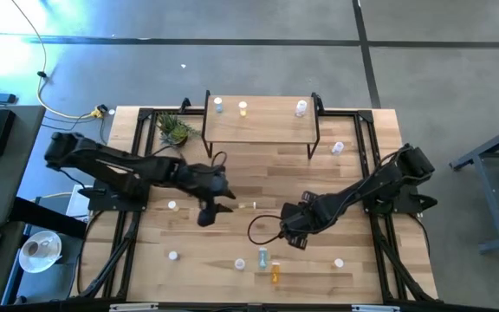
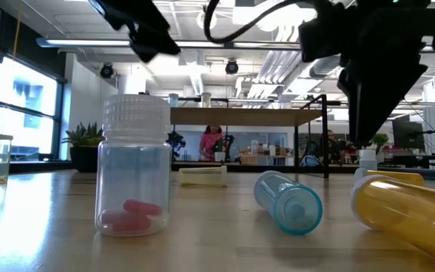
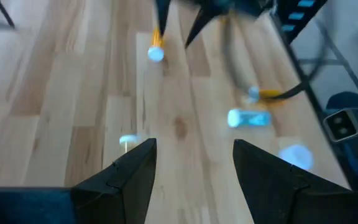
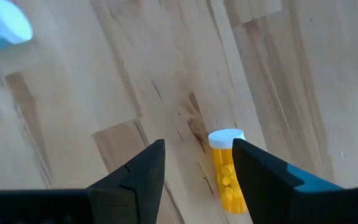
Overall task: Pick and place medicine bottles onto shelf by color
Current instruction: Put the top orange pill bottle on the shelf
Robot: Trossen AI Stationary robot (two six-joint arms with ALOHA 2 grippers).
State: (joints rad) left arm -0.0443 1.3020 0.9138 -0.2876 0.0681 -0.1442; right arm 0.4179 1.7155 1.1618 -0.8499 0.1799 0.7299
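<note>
The shelf (image 1: pixel 258 126) stands at the table's far side with a blue (image 1: pixel 218 105), a yellow (image 1: pixel 243 108) and a clear bottle (image 1: pixel 301 108) on its top. My right gripper (image 1: pixel 294 232) is open above a yellow bottle (image 4: pixel 227 174) that lies on its side on the table, its white cap (image 4: pixel 226 137) between the fingers; whether they touch it, I cannot tell. My left gripper (image 1: pixel 210 208) is open and empty over the table's middle, beside a pale bottle (image 1: pixel 248 205) that lies on its side. Near the front lie a blue (image 1: pixel 263 257) and an orange bottle (image 1: pixel 275 274).
A clear bottle with red pills (image 2: pixel 133 174) stands close to the front edge. White-capped bottles stand at the left (image 1: pixel 172 205), front left (image 1: pixel 173 256), front right (image 1: pixel 339 263) and far right (image 1: pixel 337 148). A green potted plant (image 1: pixel 174 130) stands left of the shelf.
</note>
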